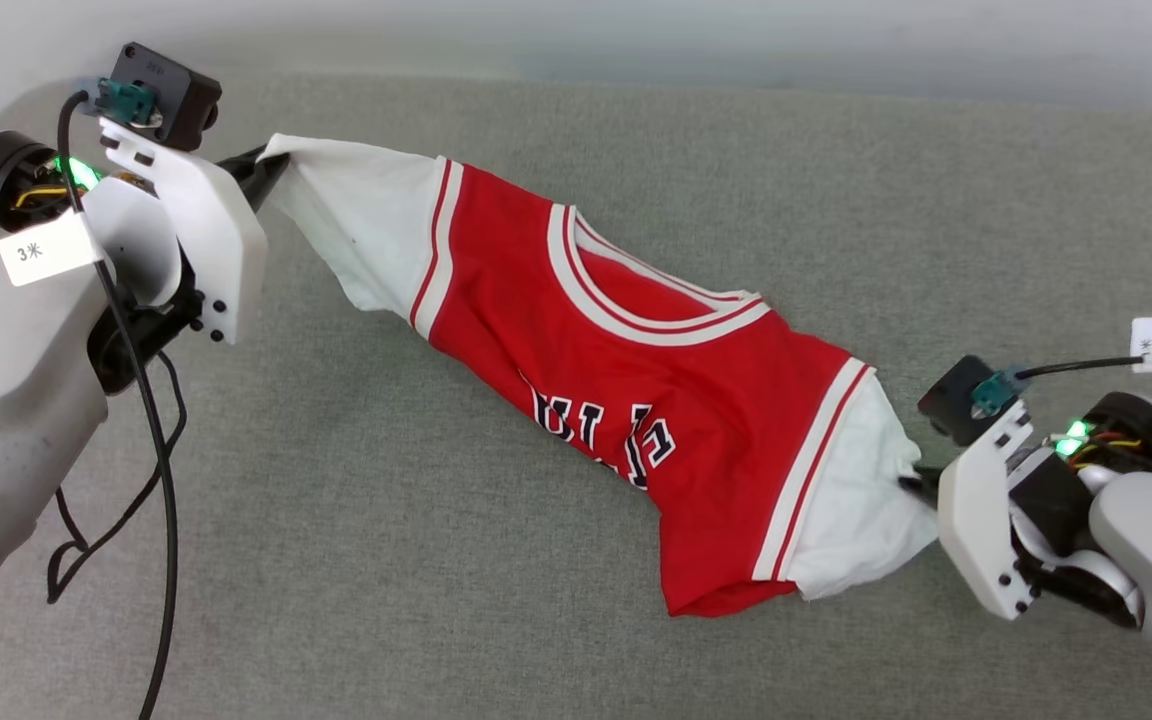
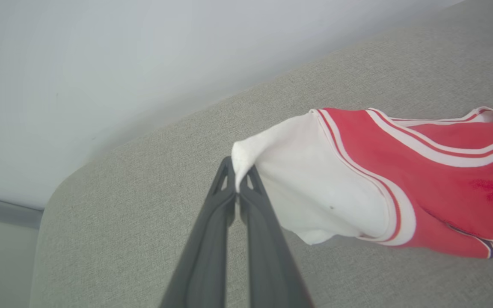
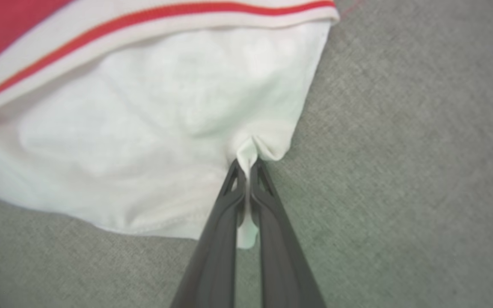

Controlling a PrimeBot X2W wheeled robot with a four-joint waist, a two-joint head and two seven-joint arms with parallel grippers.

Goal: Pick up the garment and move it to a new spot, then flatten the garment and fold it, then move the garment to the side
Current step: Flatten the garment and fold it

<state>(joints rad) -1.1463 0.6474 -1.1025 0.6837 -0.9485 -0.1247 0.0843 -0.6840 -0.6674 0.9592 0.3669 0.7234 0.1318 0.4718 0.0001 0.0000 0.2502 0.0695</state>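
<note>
So the garment is strung out between the two claws, red body in the middle and a white sleeve at each end. The left claw is pinched tight on the very tip of one white sleeve; in the left wrist view the fingers meet right on that corner of cloth. The right claw is clamped down on the edge of the other sleeve, and its wrist view shows a little bunch of white fabric squeezed between the tips, with a bit poking back out between the fingers.

Between the claws the shirt is rumpled, its collar facing up. The black chest letters are half tucked under a fold on the side nearer the robot.

Most of it sits on a grey fabric-covered counter. Past the left claw you can see the counter's rounded corner and a plain pale wall behind it. A black cable dangles off the left arm, next to a white tag.
</note>
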